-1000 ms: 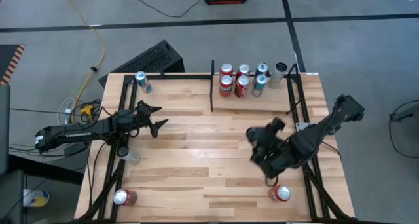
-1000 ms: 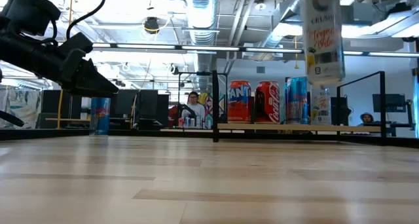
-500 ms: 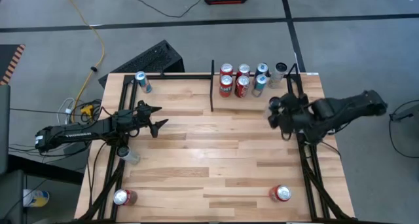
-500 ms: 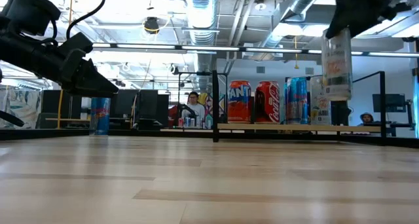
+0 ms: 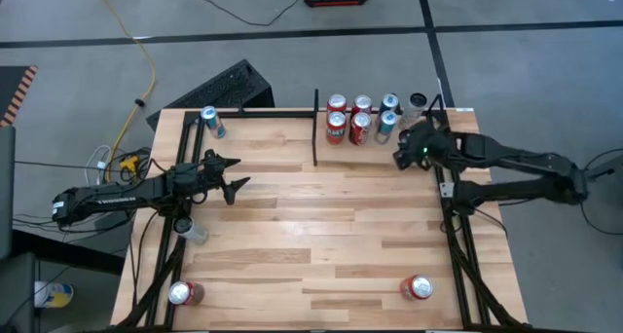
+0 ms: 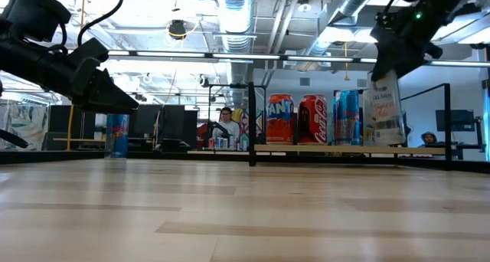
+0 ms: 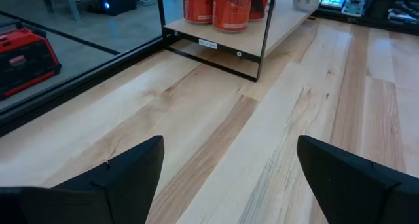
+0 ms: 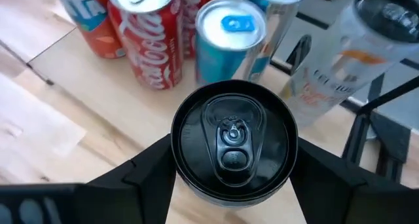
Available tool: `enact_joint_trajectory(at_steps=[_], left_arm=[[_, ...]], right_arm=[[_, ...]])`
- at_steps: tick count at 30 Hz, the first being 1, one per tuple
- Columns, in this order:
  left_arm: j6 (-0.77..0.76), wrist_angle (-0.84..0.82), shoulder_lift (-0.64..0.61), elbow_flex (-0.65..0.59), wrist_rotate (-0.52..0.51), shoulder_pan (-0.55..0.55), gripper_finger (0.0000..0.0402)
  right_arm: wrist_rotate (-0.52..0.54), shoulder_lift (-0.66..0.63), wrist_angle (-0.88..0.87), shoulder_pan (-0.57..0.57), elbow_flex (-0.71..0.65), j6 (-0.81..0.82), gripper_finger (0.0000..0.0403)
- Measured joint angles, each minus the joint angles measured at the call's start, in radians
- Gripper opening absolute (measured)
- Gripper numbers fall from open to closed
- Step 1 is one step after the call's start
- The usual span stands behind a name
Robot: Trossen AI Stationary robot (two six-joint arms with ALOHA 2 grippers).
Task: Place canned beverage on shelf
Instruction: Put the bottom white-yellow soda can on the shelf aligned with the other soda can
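My right gripper [image 5: 413, 151] is shut on a tall white can with a black top [image 8: 234, 140]. It holds the can over the right part of the light wood shelf [image 5: 399, 158], in front of the cans that stand there. In the low view the can [image 6: 385, 109] hangs below the gripper [image 6: 404, 44], its bottom close to the shelf board [image 6: 321, 149]. On the shelf stand an orange can [image 6: 279, 118], a red cola can [image 6: 311, 118], blue cans [image 6: 347, 116] and another white can [image 8: 357, 54]. My left gripper [image 5: 232, 175] is open and empty above the table's left side. My right gripper pinches the can's upper wall, just below the black rim [image 8: 177, 160], between its two fingers [image 8: 149, 168], one on each side. The fingers come from above, pointing slantwise down. The can hangs nearly upright, slightly tilted; whether its bottom touches the shelf board, I cannot tell.
A black divider bar [image 5: 316, 129] bounds the shelf on its left, and black frame tubes [image 5: 435, 138] on its right. Loose cans stand on the table: a blue one at the far left [image 5: 210, 122], red ones at the near left [image 5: 183, 293] and near right [image 5: 420, 287].
My right gripper has carried the white can from the middle of the table's right side toward the far edge, to the shelf. It has lowered the can from high above the table to just over the shelf board. The gripper has stayed shut on the can.
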Motion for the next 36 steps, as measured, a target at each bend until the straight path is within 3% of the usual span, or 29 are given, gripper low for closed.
enact_joint_trajectory(at_steps=[8,13,19,28,36], left_arm=[[0.0,0.0,0.0,0.0,0.0,0.0,0.0334],[0.0,0.0,0.0,0.0,0.0,0.0,0.0334],[0.0,0.0,0.0,0.0,0.0,0.0,0.0334],[0.0,0.0,0.0,0.0,0.0,0.0,0.0334],[0.0,0.0,0.0,0.0,0.0,0.0,0.0334]], right_arm=[[-0.161,-0.074,0.086,-0.206,-0.058,-0.156,0.0276],[-0.199,-0.078,0.115,-0.292,-0.073,-0.21,0.0276],[-0.242,-0.077,0.153,-0.333,-0.082,-0.24,0.0278],[-0.234,-0.077,0.15,-0.34,-0.083,-0.241,0.0385],[-0.218,-0.077,0.147,-0.339,-0.042,-0.209,0.0388]])
